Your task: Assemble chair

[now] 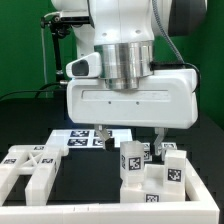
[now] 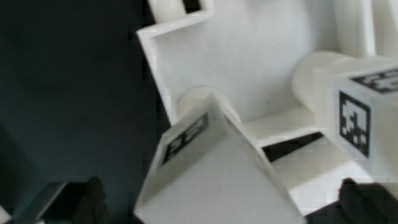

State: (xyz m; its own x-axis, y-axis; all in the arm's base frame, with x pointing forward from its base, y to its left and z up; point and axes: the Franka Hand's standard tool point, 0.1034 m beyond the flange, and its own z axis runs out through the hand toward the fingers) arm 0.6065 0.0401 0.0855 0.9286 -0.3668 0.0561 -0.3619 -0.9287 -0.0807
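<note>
My gripper (image 1: 132, 140) hangs over the right-hand group of white chair parts (image 1: 148, 170), chunky bars that carry black-and-white tags. Its dark fingers (image 1: 160, 142) are spread wide. In the wrist view the gripper (image 2: 222, 208) straddles a white tagged bar (image 2: 214, 165), with a gap on each side, so it is open and holds nothing. A second tagged block (image 2: 356, 100) stands beside that bar on a flat white piece (image 2: 231, 60). The flat X-braced panel (image 1: 30, 165) lies apart at the exterior view's left.
The marker board (image 1: 82, 138) lies on the black table behind the parts. A low white wall (image 1: 205, 190) runs along the front at the exterior view's right. Dark table shows beside the white piece (image 2: 63, 90).
</note>
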